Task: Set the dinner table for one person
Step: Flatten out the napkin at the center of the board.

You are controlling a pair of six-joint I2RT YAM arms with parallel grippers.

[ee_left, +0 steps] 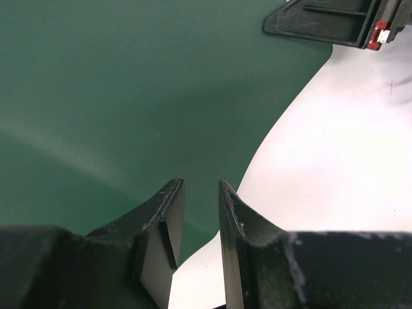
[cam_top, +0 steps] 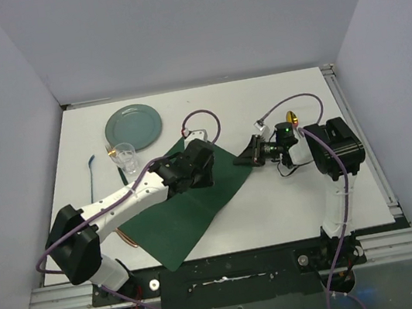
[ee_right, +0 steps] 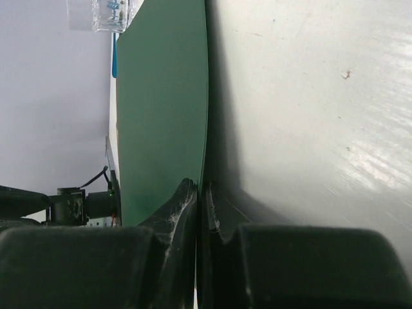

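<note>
The right gripper (ee_right: pixel 198 190) pinches the skewed placemat (cam_top: pixel 191 211) edge, left gripper (ee_left: pixel 199 187) fingers slightly apart; plate (cam_top: pixel 133 125) and glass (cam_top: pixel 126 158) await placement.

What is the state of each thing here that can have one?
placemat: diagonal on the dinner table, one edge pinched and raised
right end effector: shut on the placemat edge
left end effector: partly open, empty, over the placemat
glass: upright, looks empty
plate: flat, empty
</note>
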